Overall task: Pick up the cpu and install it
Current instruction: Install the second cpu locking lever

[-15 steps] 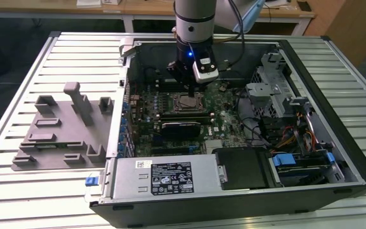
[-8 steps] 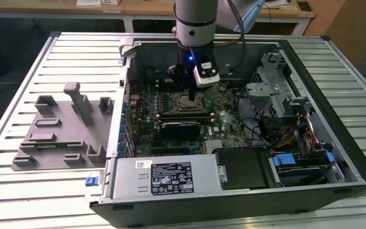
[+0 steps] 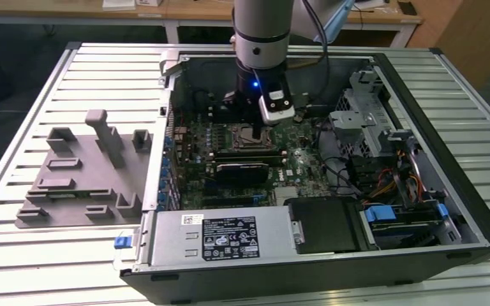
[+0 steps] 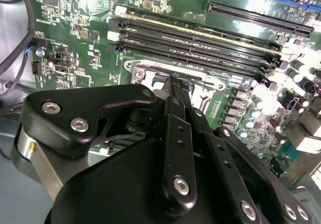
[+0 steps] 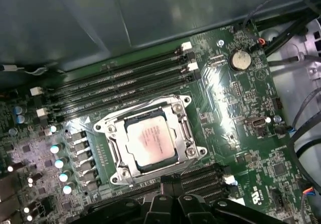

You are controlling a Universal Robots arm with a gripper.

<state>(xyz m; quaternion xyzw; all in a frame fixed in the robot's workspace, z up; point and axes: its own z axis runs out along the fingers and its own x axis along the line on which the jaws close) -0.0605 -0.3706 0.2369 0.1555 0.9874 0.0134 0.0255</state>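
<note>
The shiny silver-grey square cpu lies in its metal-framed socket; the black gripper, fingers pinched narrow and empty above it, could scrape the chip if lowered.

Lit evenly and fairly brightly from overhead in the exterior view, with pale sheen along the ribbed table and deep shadow inside the computer case. Washed by white glare across the motherboard in both wrist views, strongest on the cpu lid and nearby capacitors. Rendered soft and dark where the gripper linkage sat close to the lens; mild blur toward the frame edges.
</note>
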